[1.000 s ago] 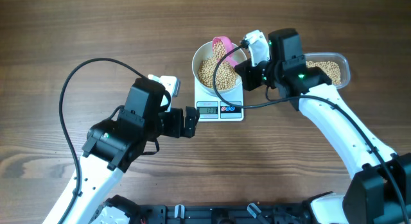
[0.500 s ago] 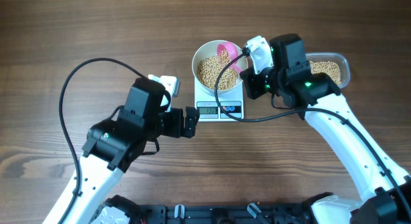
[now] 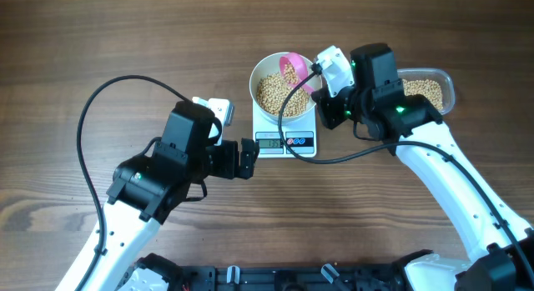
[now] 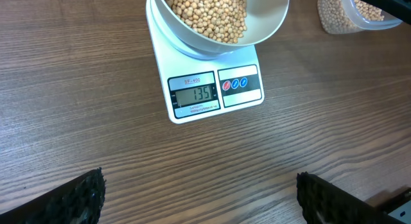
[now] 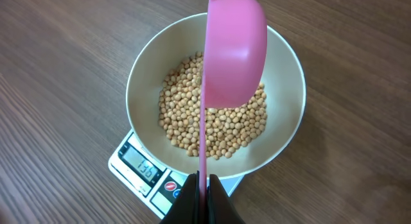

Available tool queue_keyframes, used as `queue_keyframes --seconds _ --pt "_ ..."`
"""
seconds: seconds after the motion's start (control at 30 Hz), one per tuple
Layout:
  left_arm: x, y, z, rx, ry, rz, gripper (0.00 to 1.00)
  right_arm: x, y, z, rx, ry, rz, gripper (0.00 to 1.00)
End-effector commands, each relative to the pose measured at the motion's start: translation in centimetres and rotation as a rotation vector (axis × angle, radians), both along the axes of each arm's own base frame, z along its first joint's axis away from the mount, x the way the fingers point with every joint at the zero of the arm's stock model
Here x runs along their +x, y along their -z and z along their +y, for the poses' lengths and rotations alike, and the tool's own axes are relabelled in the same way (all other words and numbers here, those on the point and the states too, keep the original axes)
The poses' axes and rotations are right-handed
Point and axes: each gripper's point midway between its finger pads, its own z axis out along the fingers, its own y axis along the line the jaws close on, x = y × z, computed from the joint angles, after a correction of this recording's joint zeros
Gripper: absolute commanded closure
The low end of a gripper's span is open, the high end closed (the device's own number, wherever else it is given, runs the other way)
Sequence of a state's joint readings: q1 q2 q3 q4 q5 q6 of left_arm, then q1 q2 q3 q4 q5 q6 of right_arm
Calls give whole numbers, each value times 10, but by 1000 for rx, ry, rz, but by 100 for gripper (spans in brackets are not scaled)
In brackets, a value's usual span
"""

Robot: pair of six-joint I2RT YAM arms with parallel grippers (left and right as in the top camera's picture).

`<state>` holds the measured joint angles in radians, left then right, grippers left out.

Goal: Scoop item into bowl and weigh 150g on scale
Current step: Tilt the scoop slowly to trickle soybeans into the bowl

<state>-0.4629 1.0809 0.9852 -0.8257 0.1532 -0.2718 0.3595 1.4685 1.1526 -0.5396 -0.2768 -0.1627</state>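
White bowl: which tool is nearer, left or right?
Right. The right tool, shut on the pink scoop, holds it over the soybeans in the white bowl. The left tool is open off the scale's display edge, away from the bowl.

A clear tub point(image 3: 448, 94) sits on the wooden table point(image 3: 75, 49), pink scoop point(image 3: 292, 67) tilted nearby.
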Motion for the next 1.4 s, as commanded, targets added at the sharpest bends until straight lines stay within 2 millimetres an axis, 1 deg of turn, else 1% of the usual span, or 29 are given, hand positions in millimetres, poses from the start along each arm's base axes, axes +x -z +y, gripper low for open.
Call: queue_keyframes --seconds 0.0,0.2,0.57,0.67,0.93,1.37 --pt "0 3 2 10 -10 3 0 2 -9 0 -20 -18 -46 96" --pt "0 3 2 10 -10 3 0 3 -9 -1 -68 -78 -92 96" --pt "0 3 2 10 -10 3 0 9 -15 1 -59 -76 -129 96" --pt "0 3 2 10 -10 3 0 11 -17 1 -89 -117 -166 96" --pt "0 3 2 10 -10 3 0 16 -21 1 -116 -138 -213 96" --pt "0 3 2 10 -10 3 0 16 -20 0 -118 -134 -213 96"
